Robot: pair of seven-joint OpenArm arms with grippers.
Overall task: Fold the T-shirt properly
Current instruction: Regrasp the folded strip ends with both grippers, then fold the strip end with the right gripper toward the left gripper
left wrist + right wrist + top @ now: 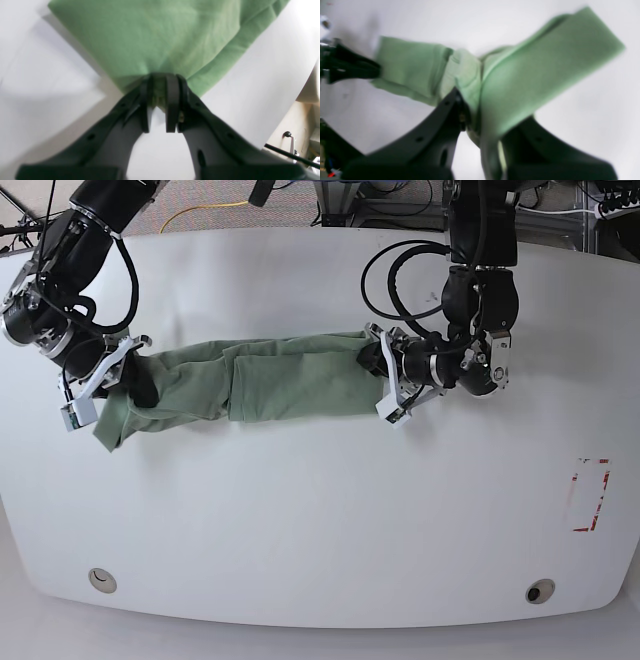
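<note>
T-shirt [155, 42] strung between two grips; slip and skew the main worries

Left wrist view: left gripper [163, 80] has its fingers drawn close together on a corner of the cloth, with little gap showing; white worktop [57, 125] visible on both sides. Pinch looks shallow, near the cloth's edge; a hard pull from the other arm could slide it free, or drag out one layer and leave the other behind.

Right wrist view: right gripper [492, 112] has its fingers parted by a thick, bunched wad of cloth held between them; a loose flap leans out to one side. Several layers probably caught at once; if laid down like this, the flap may tuck under or set a crease; twist near the grip could carry into the fold.

Base view: shirt lies across the part of the worktop away from its bottom edge, a narrow band, left of centre; the end at the right gripper is gathered and looks raised, its tail drooping toward the bottom-left corner. Long axis runs side to side, roughly parallel to the bottom edge, dipping slightly toward the left edge; uneven tension or height between the arms could swing it askew. Collar not made out, so which way the neck points cannot be told.
</note>
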